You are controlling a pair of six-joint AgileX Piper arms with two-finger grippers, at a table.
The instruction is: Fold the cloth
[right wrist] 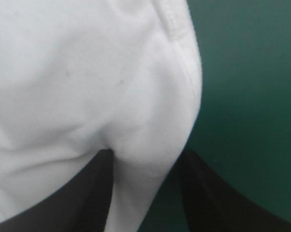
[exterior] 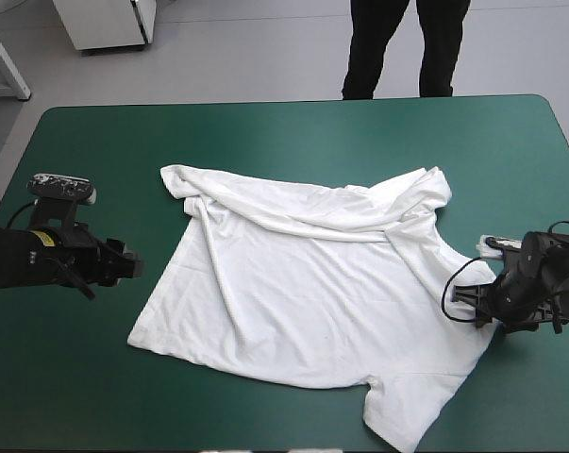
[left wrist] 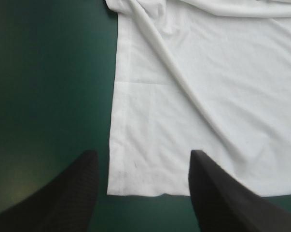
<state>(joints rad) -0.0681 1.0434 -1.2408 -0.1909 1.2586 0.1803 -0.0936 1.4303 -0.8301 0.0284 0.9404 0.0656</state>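
Observation:
The white T-shirt (exterior: 303, 283) lies spread on the teal-green cover, its far part folded over in long creases and one sleeve toward the near edge. My left gripper (exterior: 133, 267) hovers just off the shirt's left side. In the left wrist view that gripper (left wrist: 143, 159) is open, and a hemmed corner of the T-shirt (left wrist: 208, 96) lies just ahead between the fingers. My right gripper (exterior: 463, 297) sits low at the shirt's right edge. Its own view shows the right gripper (right wrist: 146, 152) open, a puckered edge of the T-shirt (right wrist: 87, 72) reaching in between the fingers.
Bare teal-green cover (exterior: 76, 396) surrounds the shirt on the left, right and far sides. The near sleeve reaches close to the table's front edge.

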